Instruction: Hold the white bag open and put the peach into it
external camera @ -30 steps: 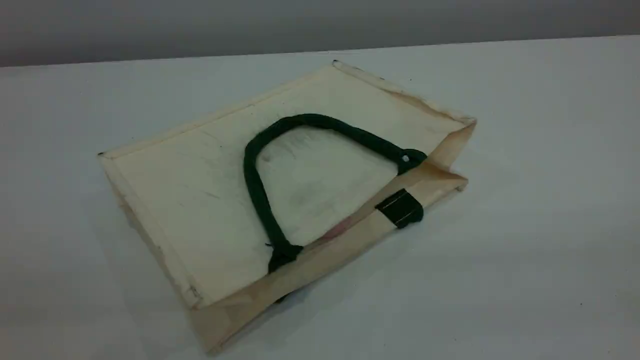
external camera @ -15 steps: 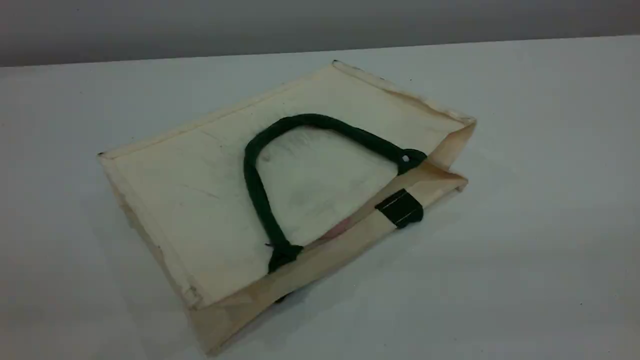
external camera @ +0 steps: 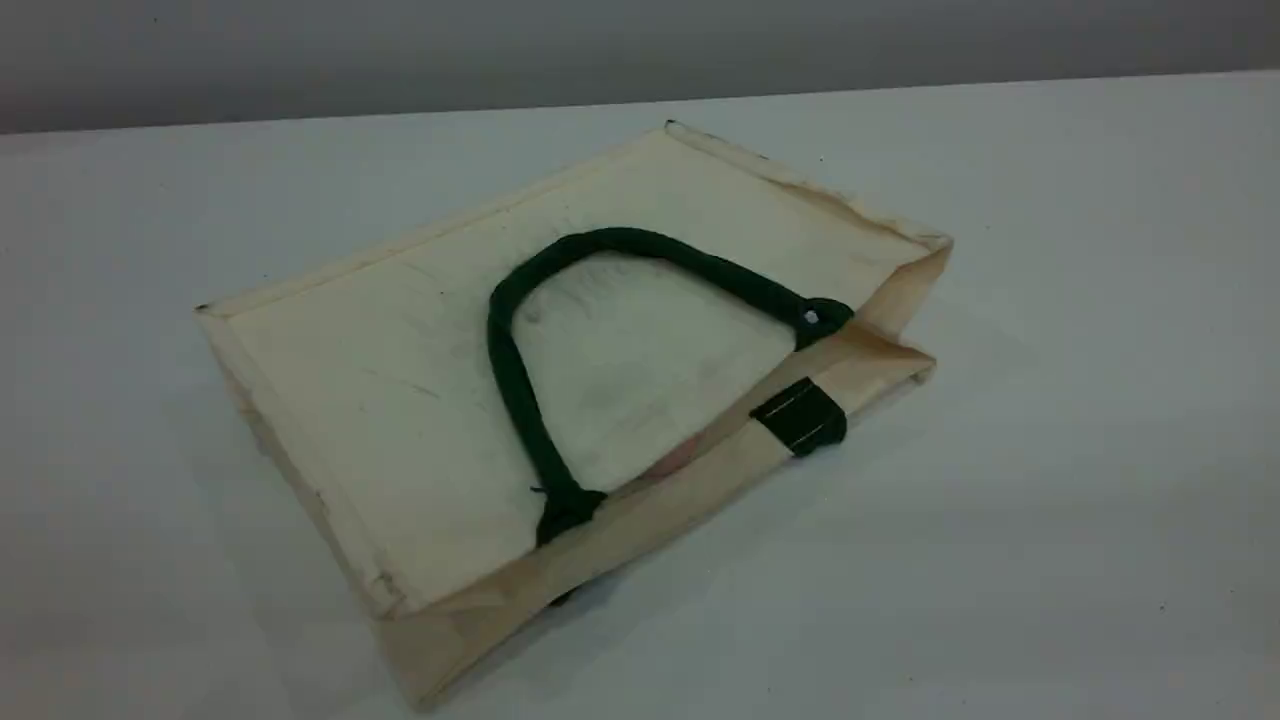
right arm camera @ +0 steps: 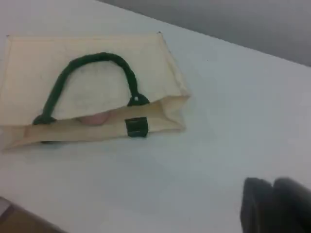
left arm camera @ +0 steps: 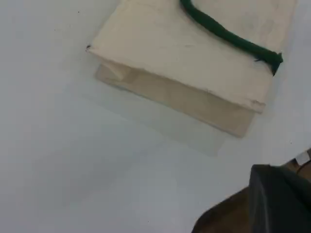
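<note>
Inside the white bag [external camera: 400, 380], peach [external camera: 680, 458] barely showing, left tool [left arm camera: 279, 196] and right tool [right arm camera: 273, 204] each closed, cropped.

Stiff cream cloth for the white bag [external camera: 400, 380], matt and a bit rough. On the bag, a rope handle [external camera: 510, 370], dark green, twisted, fuzzy, with a tiny shiny metal ring [external camera: 811, 318] at one end. On the bag's rim, a green cloth patch [external camera: 800, 415]. Under the bag, a smooth matt table [external camera: 1050, 500].

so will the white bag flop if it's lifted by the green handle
Likely sags: the white bag lies collapsed flat, gusset folded in. Its green handle lies limp on it, so probably bends freely. Straight crisp edges hint at stiffish canvas.
</note>
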Motion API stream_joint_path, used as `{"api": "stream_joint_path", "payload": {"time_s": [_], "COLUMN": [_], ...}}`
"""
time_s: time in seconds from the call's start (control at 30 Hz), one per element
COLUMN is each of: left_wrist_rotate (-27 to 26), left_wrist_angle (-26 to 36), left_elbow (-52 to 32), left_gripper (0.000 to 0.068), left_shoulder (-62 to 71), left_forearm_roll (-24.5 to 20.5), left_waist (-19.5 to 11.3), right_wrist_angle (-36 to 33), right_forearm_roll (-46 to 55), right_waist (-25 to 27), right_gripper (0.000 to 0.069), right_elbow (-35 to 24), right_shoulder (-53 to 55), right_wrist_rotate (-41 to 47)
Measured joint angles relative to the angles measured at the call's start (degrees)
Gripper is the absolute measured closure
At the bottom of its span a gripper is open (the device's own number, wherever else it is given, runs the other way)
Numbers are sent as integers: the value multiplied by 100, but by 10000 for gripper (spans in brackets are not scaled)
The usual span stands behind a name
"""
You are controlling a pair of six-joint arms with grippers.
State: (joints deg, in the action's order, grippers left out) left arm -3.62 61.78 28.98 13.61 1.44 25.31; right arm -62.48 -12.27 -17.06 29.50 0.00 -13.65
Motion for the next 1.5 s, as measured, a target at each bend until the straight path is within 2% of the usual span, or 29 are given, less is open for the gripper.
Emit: {"api": "stream_joint_path", "payload": {"time_s": [0.8,0.97,1.13,1.27,1.5], "left_wrist_rotate": [-20,-78,-71,-65,-36], "left_wrist_angle": [-57,-851,-1986,-2934,-4102], "left_elbow": [55,123,49,-239,-873], "left_gripper": [647,645,645,643,638], "left_shoulder": [-4,-4,-4,1,1], "left_forearm_roll": [-37,-469,-399,-410,-422], "left_waist": [-11,-11,-11,-11,-11], "right_wrist_angle": [153,934,2154,3128,4247], "right_forearm_roll": [99,88,-53,-168,-482], "right_waist": [0,0,0,0,0], "right_gripper": [632,626,619,615,608], "right_elbow": [47,95,-74,-462,-1354], "right_shoulder": [0,0,0,0,0], "right_wrist_rotate": [-44,-44,24,24,24]}}
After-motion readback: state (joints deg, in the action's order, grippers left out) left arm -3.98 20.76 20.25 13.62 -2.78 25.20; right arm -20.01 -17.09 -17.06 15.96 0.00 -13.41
